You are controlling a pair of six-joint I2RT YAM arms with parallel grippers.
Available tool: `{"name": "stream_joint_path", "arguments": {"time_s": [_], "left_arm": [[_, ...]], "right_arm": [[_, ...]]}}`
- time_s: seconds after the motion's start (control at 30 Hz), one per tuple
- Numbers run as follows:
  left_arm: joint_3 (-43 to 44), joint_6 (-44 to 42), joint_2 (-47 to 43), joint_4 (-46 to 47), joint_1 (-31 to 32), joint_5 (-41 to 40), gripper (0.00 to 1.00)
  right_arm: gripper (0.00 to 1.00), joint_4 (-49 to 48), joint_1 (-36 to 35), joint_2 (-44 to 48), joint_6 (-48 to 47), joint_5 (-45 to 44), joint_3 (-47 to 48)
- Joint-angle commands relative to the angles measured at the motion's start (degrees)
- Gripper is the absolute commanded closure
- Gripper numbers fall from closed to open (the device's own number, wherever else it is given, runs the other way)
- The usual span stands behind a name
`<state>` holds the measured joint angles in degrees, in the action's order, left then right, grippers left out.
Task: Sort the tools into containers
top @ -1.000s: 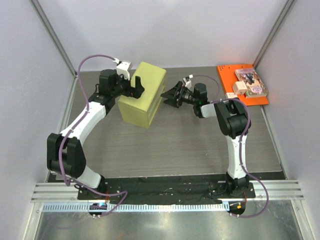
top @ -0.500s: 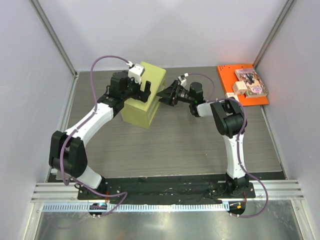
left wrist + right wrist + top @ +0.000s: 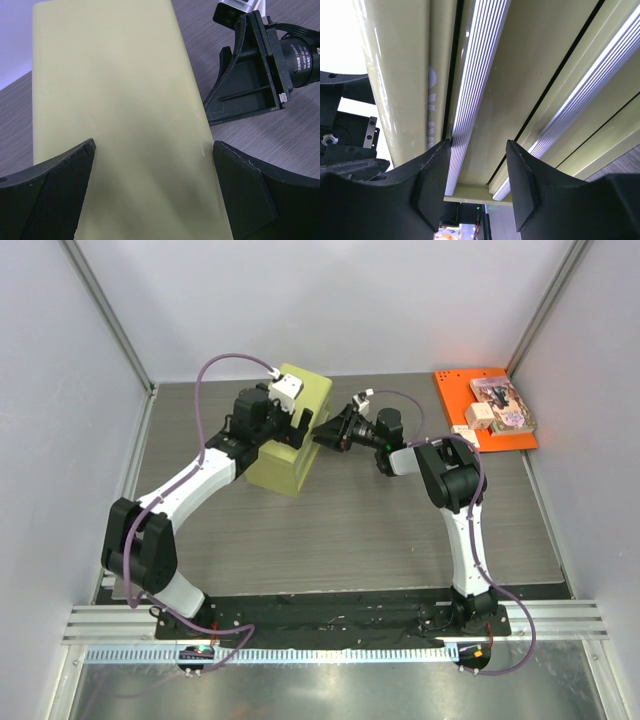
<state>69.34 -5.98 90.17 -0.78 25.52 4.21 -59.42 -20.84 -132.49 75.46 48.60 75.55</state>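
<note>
Yellow drawer cabinet (image 3: 290, 430): rigid, smooth, probably slippery plastic. Left gripper (image 3: 152, 187) spans it wide; right gripper (image 3: 477, 172) half-open at ribbed drawer fronts (image 3: 480, 75), best hold.

Grey table (image 3: 350, 530): yellow-green cabinet (image 3: 292, 430), orange board (image 3: 462, 400).

Yellow-green box (image 3: 288, 430) not shifted or turned since a second ago. Left arm swung in over it, left gripper (image 3: 296, 426) moved a little further right over the box's top, fingers (image 3: 50, 195) spread to either side of the top face. Right gripper (image 3: 325, 430) slid leftward up to the box's grooved side, fingers (image 3: 432, 175) drawn much closer together than before.
</note>
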Motion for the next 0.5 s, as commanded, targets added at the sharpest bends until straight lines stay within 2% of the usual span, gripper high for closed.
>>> {"name": "stream_joint_path", "arguments": {"time_s": [0.0, 0.17, 0.3, 0.37, 0.4, 0.43, 0.47], "left_arm": [[-1.0, -1.3, 0.7, 0.1, 0.8, -1.6, 0.0], [-1.1, -1.6, 1.1, 0.1, 1.2, -2.0, 0.0], [-1.2, -2.0, 1.5, 0.1, 1.7, -2.4, 0.0], [-1.2, -2.1, 1.7, 0.2, 1.9, -2.5, 0.0], [-1.2, -2.1, 1.8, 0.1, 2.0, -2.6, 0.0], [-1.2, -2.1, 1.8, 0.1, 2.0, -2.5, 0.0], [-1.2, -2.2, 1.9, 0.1, 2.1, -2.5, 0.0]], "right_arm": [[0.44, -4.0, -0.6, -0.1, 1.6, -0.1, 2.3], [0.42, -6.3, -0.7, -1.0, 4.1, -0.5, 2.4], [0.46, -12.5, -1.4, -2.8, 11.9, -1.3, 2.3], [0.52, -15.2, -1.8, -3.2, 13.7, -2.1, 1.9], [0.58, -16.0, -2.2, -3.3, 14.4, -2.5, 1.6], [0.71, -17.4, -2.4, -3.4, 16.1, -2.9, 1.1], [0.73, -19.5, -2.5, -3.4, 16.9, -3.5, 0.4]]}}
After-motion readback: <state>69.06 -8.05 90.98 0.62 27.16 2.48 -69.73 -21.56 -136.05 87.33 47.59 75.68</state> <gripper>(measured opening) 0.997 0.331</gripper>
